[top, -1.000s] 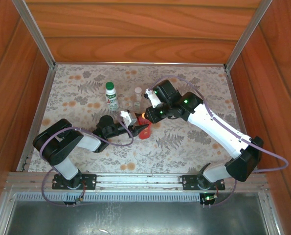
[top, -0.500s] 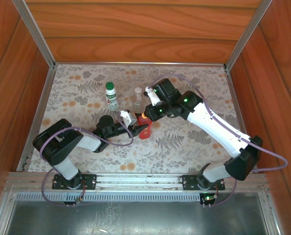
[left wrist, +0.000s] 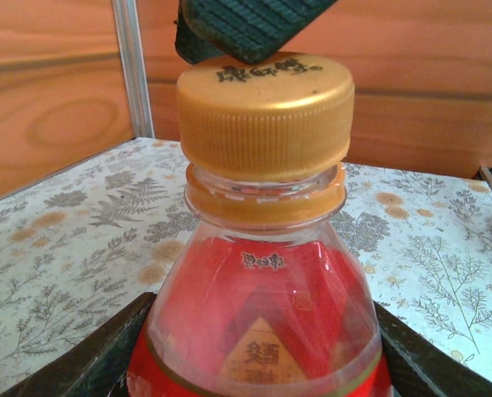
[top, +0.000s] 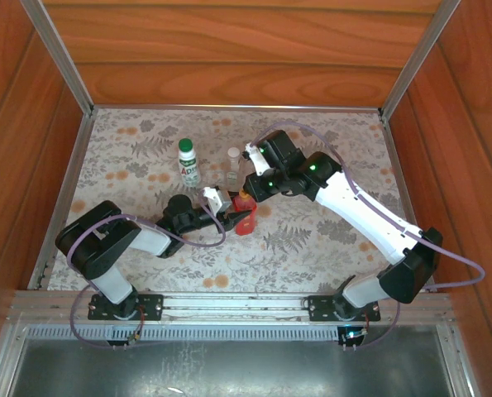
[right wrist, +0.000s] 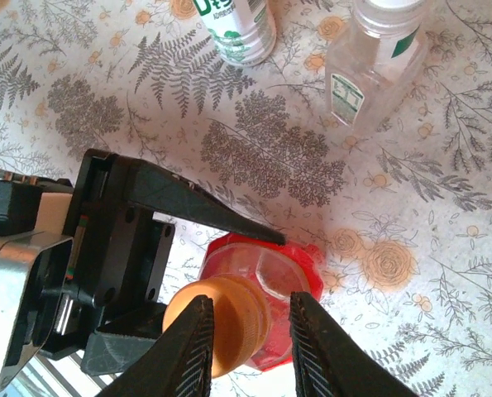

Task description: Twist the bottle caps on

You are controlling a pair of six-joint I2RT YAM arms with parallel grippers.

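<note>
Currently the right gripper (right wrist: 252, 302) points down over the orange cap (right wrist: 217, 327). Its fingers are partly spread, both above the cap's top; whether they press on it cannot be told. In the left wrist view, one ribbed pad meets the cap's top rear edge. The cap sits on the neck of the red bottle (left wrist: 262, 322). The left gripper (top: 241, 217) is closed on the body of this bottle, one finger on each side, over the floral mat (top: 328, 240). Farther from the arm bases stand the white bottle (top: 188, 168), bearing a green cap (top: 185, 145), and, to its right, the clear bottle (top: 232, 172), bearing a white cap (top: 233, 152).
</note>
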